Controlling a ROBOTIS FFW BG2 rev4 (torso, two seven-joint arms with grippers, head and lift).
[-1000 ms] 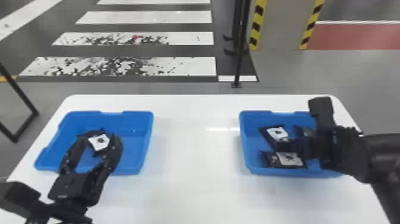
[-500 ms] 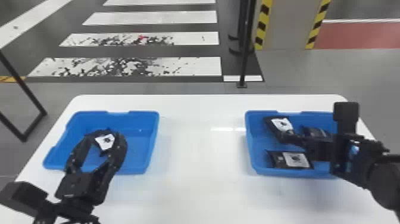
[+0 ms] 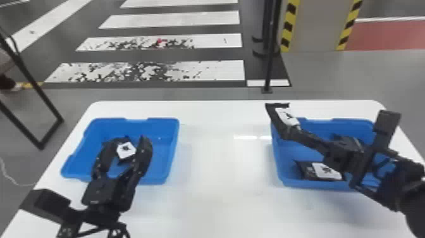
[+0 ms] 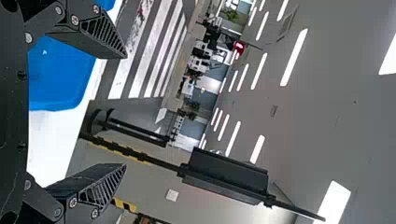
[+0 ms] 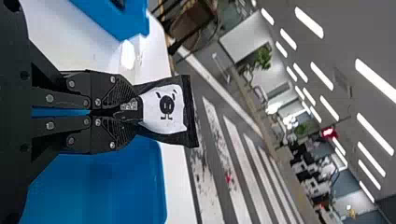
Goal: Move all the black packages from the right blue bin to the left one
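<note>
Over the left edge of the right blue bin [image 3: 308, 184], my right gripper [image 3: 295, 131] holds a black package [image 3: 286, 117] with a white label, raised above the rim. In the right wrist view the gripper [image 5: 119, 112] is shut on one end of that package [image 5: 166, 109]. Another black package [image 3: 325, 171] lies near the front of the right bin, and a dark one [image 3: 348, 140] is partly hidden behind the right arm. My left gripper [image 3: 126, 142] stands open above the left blue bin [image 3: 175, 148], where a package [image 3: 126, 150] lies beyond its fingers; its fingertips [image 4: 109, 44] are wide apart in the left wrist view.
Both bins stand on a white table [image 3: 218, 158], with bare tabletop between them. Beyond its far edge are a black pole [image 3: 270, 63] and a striped pillar [image 3: 319, 25]. A black frame [image 3: 47, 133] stands to the left.
My right gripper has lifted a package out of the right bin and swung it toward the bin's left far corner. The left gripper has kept its open pose over the left bin.
</note>
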